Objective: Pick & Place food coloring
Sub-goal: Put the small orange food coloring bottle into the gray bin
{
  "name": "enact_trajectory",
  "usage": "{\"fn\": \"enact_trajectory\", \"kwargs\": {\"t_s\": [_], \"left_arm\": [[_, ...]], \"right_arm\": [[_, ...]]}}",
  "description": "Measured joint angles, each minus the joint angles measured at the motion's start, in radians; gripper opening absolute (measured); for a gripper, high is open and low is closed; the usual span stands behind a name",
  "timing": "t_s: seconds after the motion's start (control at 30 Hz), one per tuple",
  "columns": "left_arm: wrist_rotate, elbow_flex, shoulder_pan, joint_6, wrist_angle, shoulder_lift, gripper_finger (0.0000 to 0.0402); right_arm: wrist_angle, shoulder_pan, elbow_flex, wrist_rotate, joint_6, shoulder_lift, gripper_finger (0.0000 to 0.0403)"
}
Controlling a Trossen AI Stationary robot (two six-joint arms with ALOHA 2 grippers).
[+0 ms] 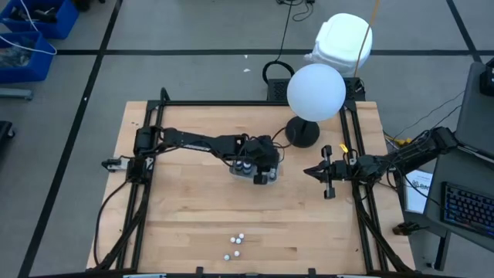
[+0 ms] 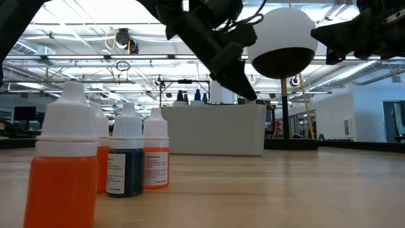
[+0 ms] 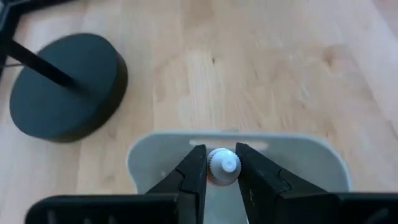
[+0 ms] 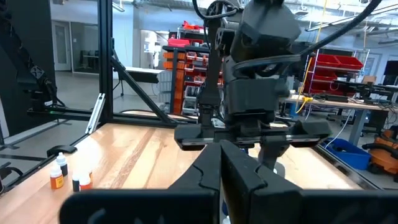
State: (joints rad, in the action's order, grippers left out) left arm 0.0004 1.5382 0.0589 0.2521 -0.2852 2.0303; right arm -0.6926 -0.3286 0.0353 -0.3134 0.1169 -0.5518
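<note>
My left gripper (image 3: 222, 177) reaches from the table's left to its middle and hangs over the shallow grey tray (image 1: 266, 179), shut on a small orange food coloring bottle (image 3: 222, 167) with a white cap. Other small dark bottles (image 1: 244, 165) stand in the tray beside it. Several white-capped bottles (image 1: 236, 245) stand on their bases near the table's near edge; the low view shows them close up as orange (image 2: 63, 171), dark blue (image 2: 126, 161) and orange (image 2: 155, 161). My right gripper (image 1: 312, 171) waits, shut, above the table's right side. My left gripper pinches the small bottle between its two fingers (image 3: 194, 171), by the white cap (image 3: 230, 165). The fingers come from above, pointing down. The bottle stays upright over the tray's floor (image 3: 292, 162); whether its base rests there is hidden.
A black round lamp base (image 1: 302, 133) with a white globe (image 1: 316, 91) stands just beyond the tray, toward the far edge. Black frame rails run along the table's left, right and far edges. Bare wood lies between the tray and the bottles at the near edge.
</note>
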Motion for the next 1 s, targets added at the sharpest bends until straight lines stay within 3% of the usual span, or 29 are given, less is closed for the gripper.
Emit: {"fn": "enact_trajectory", "kwargs": {"t_s": [0.3, 0.8, 1.0], "left_arm": [[-0.053, 0.005, -0.014, 0.004, -0.045, 0.05, 0.0076], [-0.053, 0.006, -0.013, -0.025, -0.02, 0.121, 0.0076], [-0.053, 0.006, -0.013, -0.044, -0.015, 0.12, 0.012]], "right_arm": [[0.0, 0.0, 0.0, 0.0, 0.001, 0.0, 0.0], [0.0, 0.0, 0.0, 0.001, 0.004, 0.0, 0.0], [0.0, 0.0, 0.0, 0.001, 0.004, 0.0, 0.0]]}}
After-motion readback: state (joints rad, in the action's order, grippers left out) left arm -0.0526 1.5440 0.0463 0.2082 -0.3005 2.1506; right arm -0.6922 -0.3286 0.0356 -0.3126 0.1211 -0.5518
